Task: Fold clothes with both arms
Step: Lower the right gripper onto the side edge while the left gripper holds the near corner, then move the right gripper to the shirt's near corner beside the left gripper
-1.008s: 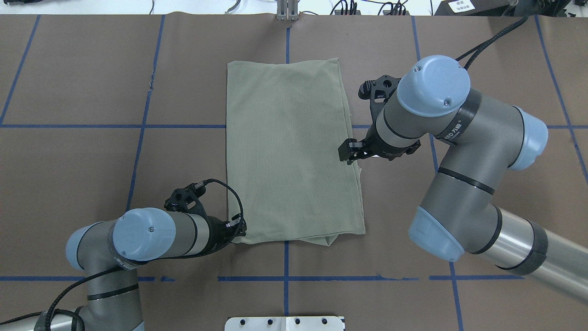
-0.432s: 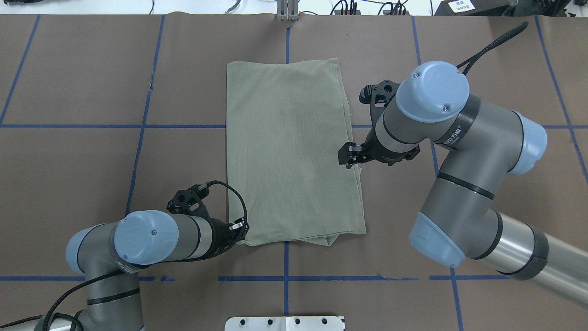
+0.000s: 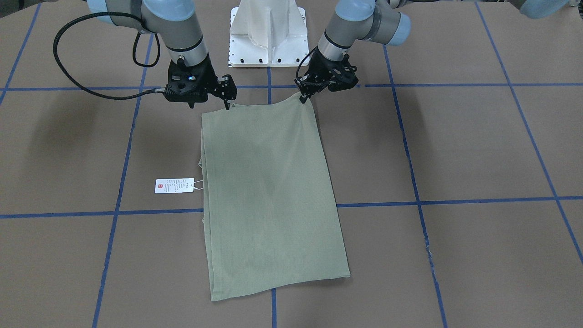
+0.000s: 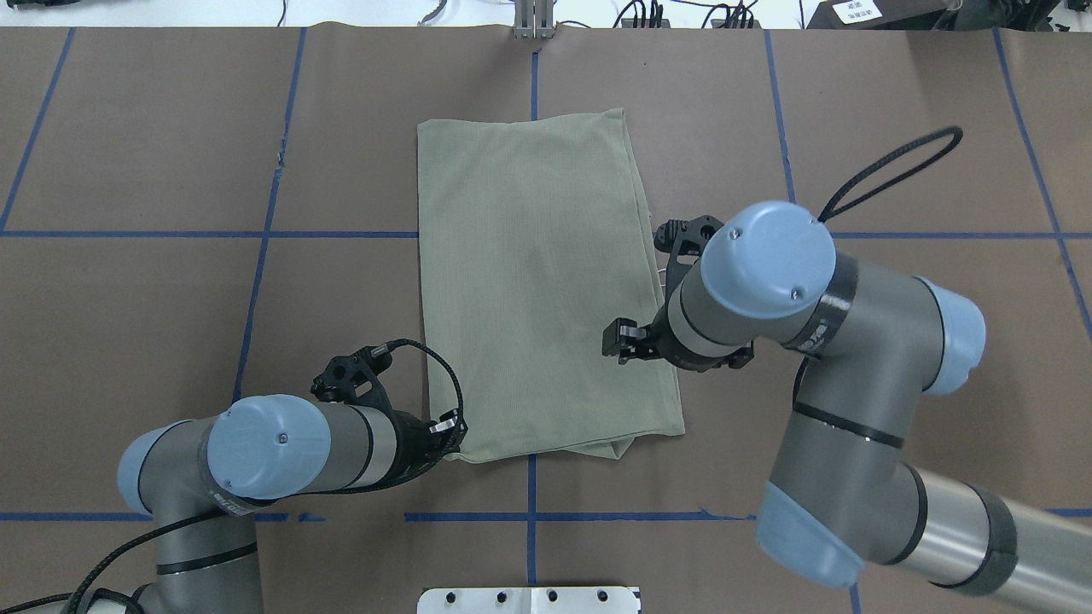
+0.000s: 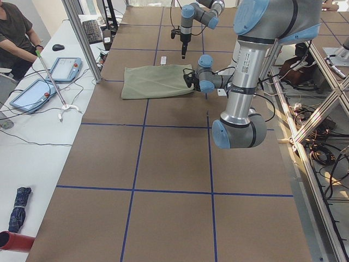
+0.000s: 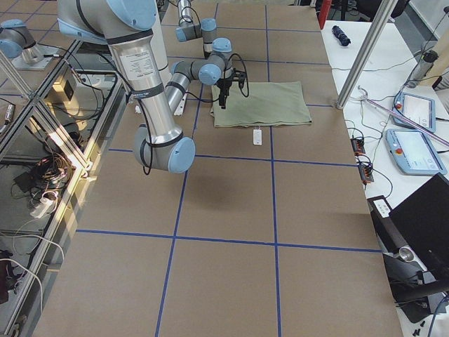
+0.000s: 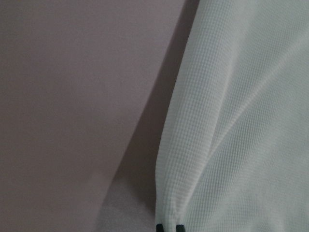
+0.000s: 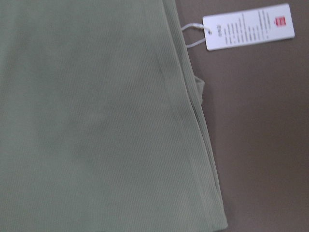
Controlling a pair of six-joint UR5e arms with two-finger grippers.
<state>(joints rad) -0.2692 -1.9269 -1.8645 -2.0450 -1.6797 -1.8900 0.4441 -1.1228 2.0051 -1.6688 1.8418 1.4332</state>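
- Lying flat, sage-green shirt [image 4: 529, 281] folded into a long rectangle, hang tag [image 3: 174, 185] just beside it.
- Left gripper [image 4: 455, 433] pinches its corner; right gripper [image 4: 617, 338] over it, open and empty.

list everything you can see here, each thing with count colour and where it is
shirt: one, sage green, folded flat at mid-table
hang tag: one, white, on the table off the shirt's edge on the robot's right
table: one, brown cover, blue tape grid
pedestal base: one, white, at the robot's table edge
tablets: two, blue-rimmed, on the white side bench
person: one, dark top, beside that bench
left gripper: one, black, shut on the shirt's near corner
right gripper: one, black, above the shirt's right side, jaws open
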